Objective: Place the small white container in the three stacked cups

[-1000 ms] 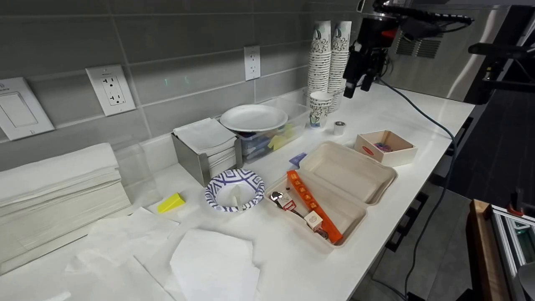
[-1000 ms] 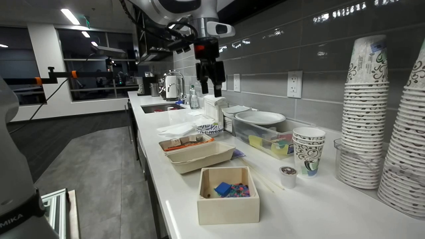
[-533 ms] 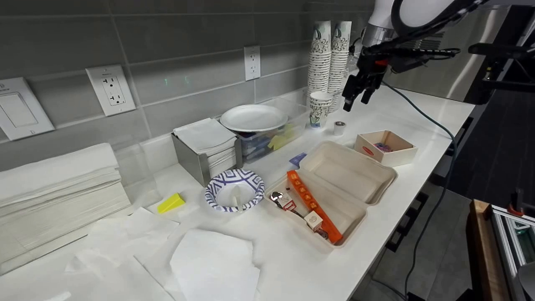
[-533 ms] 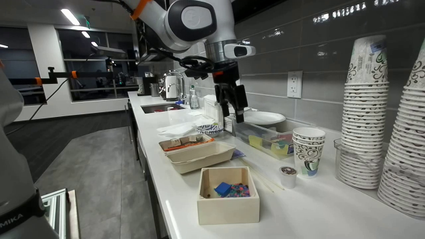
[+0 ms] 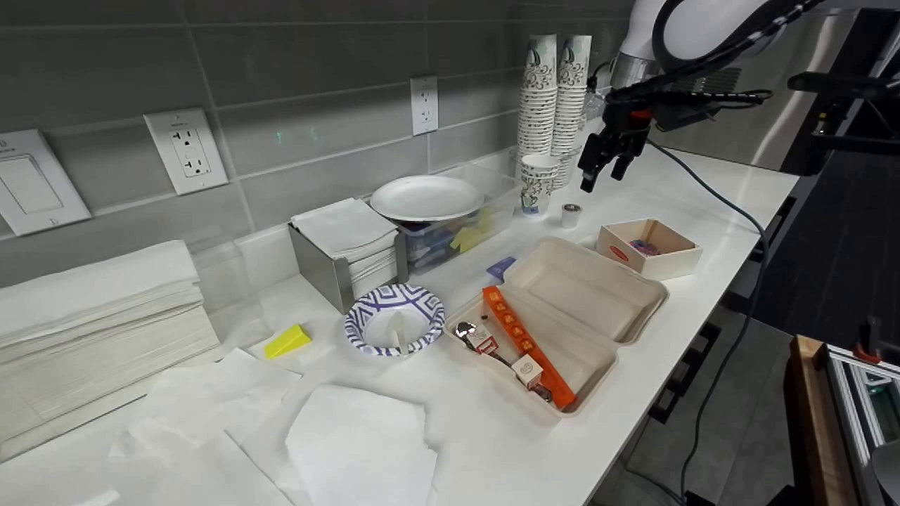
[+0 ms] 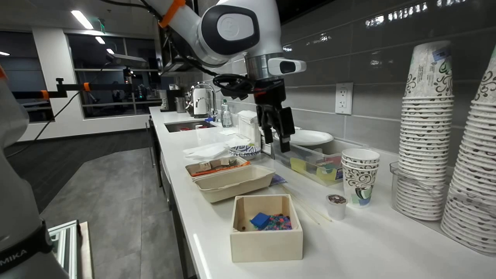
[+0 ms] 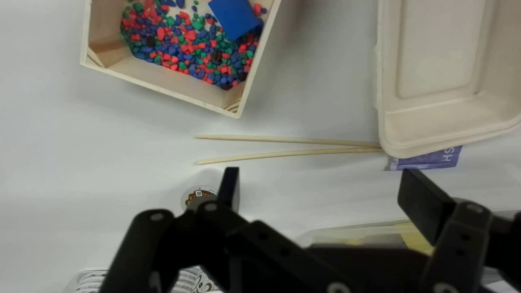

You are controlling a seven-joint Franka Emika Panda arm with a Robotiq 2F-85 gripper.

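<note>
The small white container (image 5: 571, 216) is a low pot with a brown printed lid, upright on the counter in both exterior views (image 6: 336, 208). In the wrist view its lid (image 7: 198, 195) is partly hidden behind the left finger. The three stacked cups (image 6: 360, 176) stand upright just beside it, patterned and nested; they also show in an exterior view (image 5: 537, 188). Patterned cup parts show at the wrist view's bottom left, but I cannot tell which stack. My gripper (image 7: 319, 185) is open and empty, above the counter and apart from the container (image 5: 602, 180) (image 6: 276, 144).
A wooden box (image 6: 267, 246) with coloured pebbles, chopsticks (image 7: 285, 154), and an open takeout box (image 5: 590, 288) lie near. A clear bin (image 6: 310, 166) with a white plate (image 5: 427, 198) stands by the wall. Tall cup stacks (image 6: 425, 155) rise behind the three cups.
The arm has come down and moved towards the container and cups, more in the first half second and slightly since. The container and cups have not moved.
</note>
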